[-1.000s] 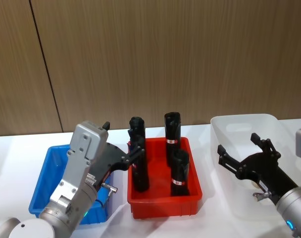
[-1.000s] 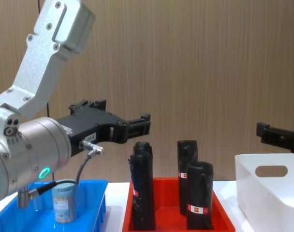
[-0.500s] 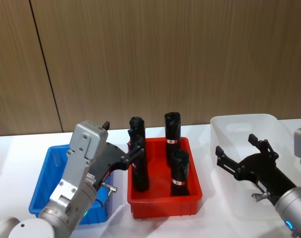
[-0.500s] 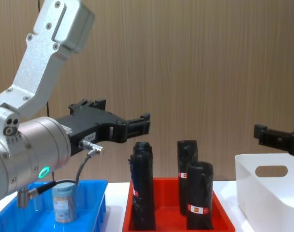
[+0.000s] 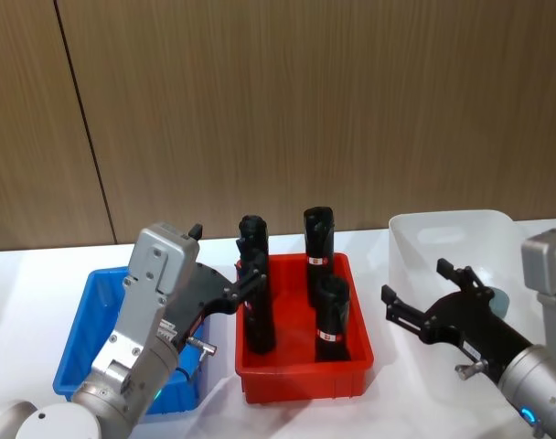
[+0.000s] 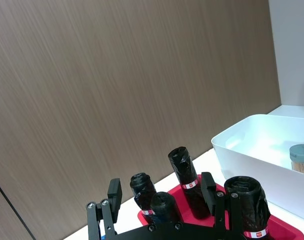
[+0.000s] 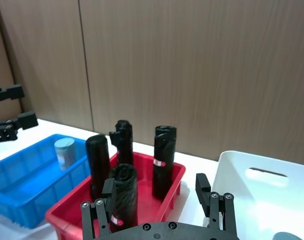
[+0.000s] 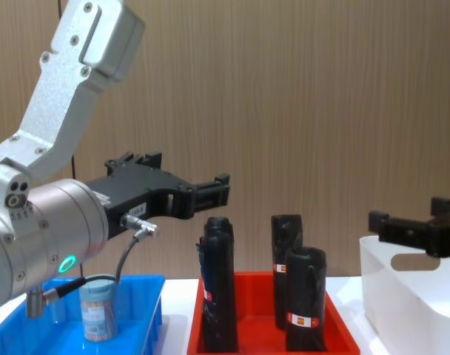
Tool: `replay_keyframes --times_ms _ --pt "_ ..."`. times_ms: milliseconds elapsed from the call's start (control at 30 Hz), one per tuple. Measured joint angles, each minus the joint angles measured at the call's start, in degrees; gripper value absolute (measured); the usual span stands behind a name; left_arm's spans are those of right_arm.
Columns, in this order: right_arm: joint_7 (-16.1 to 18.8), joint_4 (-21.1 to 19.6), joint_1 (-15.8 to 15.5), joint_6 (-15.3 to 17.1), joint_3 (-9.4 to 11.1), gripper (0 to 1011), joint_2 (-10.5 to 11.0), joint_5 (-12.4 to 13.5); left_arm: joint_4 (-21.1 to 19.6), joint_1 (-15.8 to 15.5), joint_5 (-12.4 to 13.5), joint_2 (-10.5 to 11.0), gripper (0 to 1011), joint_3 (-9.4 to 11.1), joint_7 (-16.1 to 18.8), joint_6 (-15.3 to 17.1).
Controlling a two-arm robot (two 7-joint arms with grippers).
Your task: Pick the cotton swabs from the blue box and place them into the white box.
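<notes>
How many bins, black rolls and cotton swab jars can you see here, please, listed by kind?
Bins: 3 (blue box, red bin, white box)
Black rolls: 4, all in the red bin
Cotton swab jars: 2 (one in blue box, one in white box)
Total: 9

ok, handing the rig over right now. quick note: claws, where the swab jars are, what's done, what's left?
Left claw: open, empty, held above the gap between the blue box and the red bin.
Right claw: open, empty, at the white box's near-left side.
Cotton swabs: one jar stands upright in the blue box; one jar sits inside the white box.
Black rolls stand in the red bin and are not part of the job.
Done: one jar in the white box.
Left: the blue box jar, probably a left claw pick.
</notes>
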Motion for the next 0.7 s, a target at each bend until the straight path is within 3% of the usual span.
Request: replay_keyframes --times_ms 700 --pt "8.6 6.7 5.5 4.8 -0.8 1002 -1.4 -0.9 0.0 0.0 0.0 0.0 1004 0.0 0.0 0.0"
